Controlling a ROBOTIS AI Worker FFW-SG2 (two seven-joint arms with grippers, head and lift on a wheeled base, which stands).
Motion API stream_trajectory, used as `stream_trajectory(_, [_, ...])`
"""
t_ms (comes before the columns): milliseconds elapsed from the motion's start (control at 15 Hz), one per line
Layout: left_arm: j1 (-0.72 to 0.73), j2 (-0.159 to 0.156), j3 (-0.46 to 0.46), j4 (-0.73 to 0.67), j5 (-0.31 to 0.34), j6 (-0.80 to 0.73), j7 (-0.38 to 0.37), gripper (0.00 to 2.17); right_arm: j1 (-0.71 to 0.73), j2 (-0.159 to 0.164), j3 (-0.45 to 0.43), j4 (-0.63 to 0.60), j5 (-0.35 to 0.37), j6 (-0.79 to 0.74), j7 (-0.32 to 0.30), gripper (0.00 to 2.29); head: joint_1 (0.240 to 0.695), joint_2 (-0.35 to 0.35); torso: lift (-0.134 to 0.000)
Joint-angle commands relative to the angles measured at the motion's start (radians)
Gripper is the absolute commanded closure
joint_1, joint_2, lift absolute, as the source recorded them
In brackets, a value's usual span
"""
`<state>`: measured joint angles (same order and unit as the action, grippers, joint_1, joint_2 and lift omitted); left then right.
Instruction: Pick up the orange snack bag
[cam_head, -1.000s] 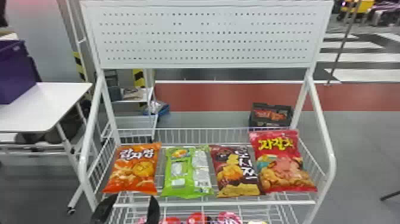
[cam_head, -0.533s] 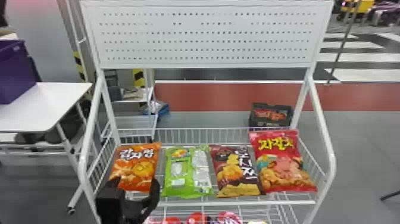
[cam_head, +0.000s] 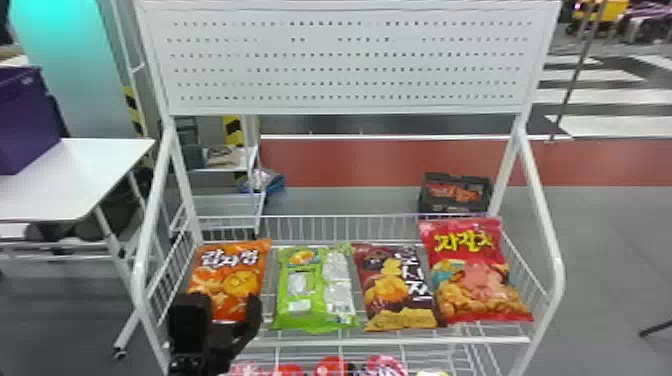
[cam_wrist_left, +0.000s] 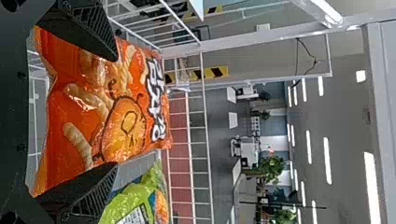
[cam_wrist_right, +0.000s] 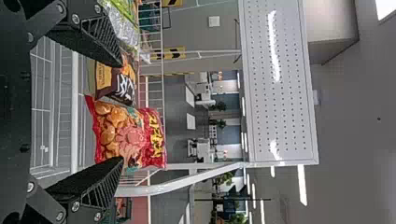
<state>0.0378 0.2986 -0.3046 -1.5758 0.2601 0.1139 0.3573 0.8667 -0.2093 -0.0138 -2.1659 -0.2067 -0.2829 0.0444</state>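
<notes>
left claw (cam_wrist_left: 115, 112) has advanced to the orange snack bag (cam_head: 227, 272); spread wide around its sides | right claw (cam_wrist_right: 122, 112) wide too | grip likely next

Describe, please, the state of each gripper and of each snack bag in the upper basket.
Left gripper: open, fingers on either side of the orange bag.
Right gripper: open, empty.
Orange snack bag: in the basket, puffed, not lifted.
Green bag: in the basket, ungripped.
Brown bag: in the basket, ungripped.
Red bag: in the basket, puffed, ungripped.
</notes>
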Motion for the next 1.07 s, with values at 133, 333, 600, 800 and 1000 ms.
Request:
stream_trajectory(133, [-0.029,-0.006,0.004,0.048,0.010,0.008,-0.001,0.35,0.000,-0.001,-0.002,-0.002,-0.002,0.000,0.000,0.19,0.499,0.000,0.000])
stream_trajectory(333, [-0.021,-0.006,0.005,0.042,0.019,0.014,0.022,1.33,0.000,-0.001,-0.002,-0.002,-0.002,-0.003,0.000,0.19,0.499,0.000,0.000])
stream_trajectory(600, [-0.006,-0.004,0.007,0.014,0.021,0.057,-0.006,1.71,-0.003,-0.001,-0.002,0.000,-0.003,0.000,-0.001,0.19,0.499,0.000,0.000])
stream_trajectory(800, [0.010,-0.004,0.007,-0.012,0.019,0.051,0.000,1.71,-0.006,-0.001,-0.002,0.003,-0.003,0.000,-0.001,0.19,0.499,0.000,0.000])
stream_trajectory(1000, [0.014,-0.004,0.005,-0.024,0.019,0.051,0.003,1.71,-0.009,-0.001,-0.002,0.005,-0.006,0.000,-0.001,0.19,0.499,0.000,0.000])
